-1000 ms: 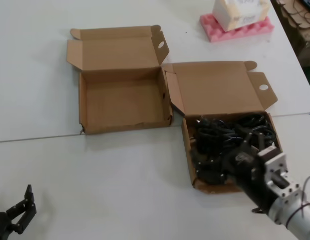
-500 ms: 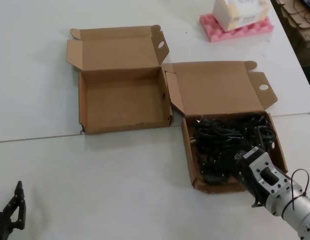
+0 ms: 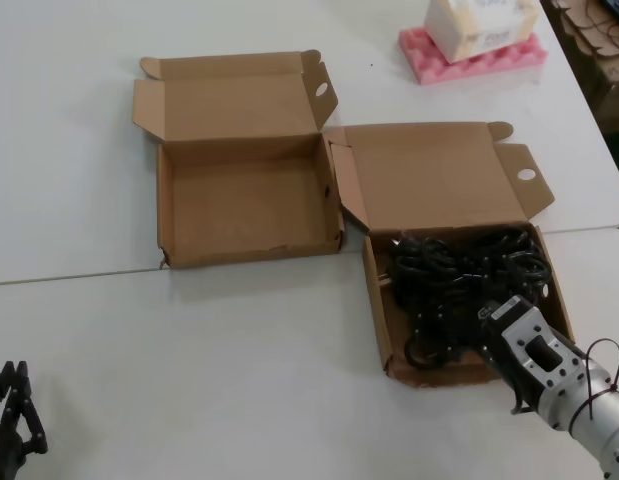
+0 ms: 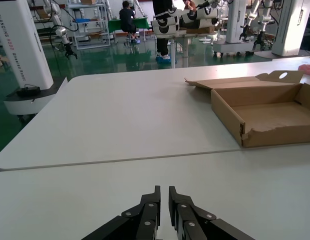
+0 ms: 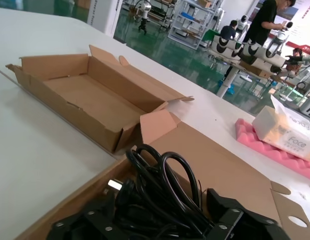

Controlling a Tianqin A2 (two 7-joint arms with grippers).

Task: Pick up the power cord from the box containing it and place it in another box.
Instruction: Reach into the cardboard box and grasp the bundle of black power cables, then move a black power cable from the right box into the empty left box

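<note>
The right gripper (image 3: 469, 335) hovered over the box containing it (image 3: 376, 300), lower right of the head view, its fingers spread above the tangled power cord (image 3: 459, 275) (the cord lay wholly inside that tray). Another box (image 3: 239, 205) stood open in the upper left, just beside it. The left gripper (image 4: 163, 201), fingers nearly together, hovered at the bottom left corner over the white table (image 3: 239, 350)

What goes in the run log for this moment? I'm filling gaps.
phase: reaching | right gripper: open, over cord box above power cord | left gripper: nearly shut, parked near table edge | other box: empty
</note>
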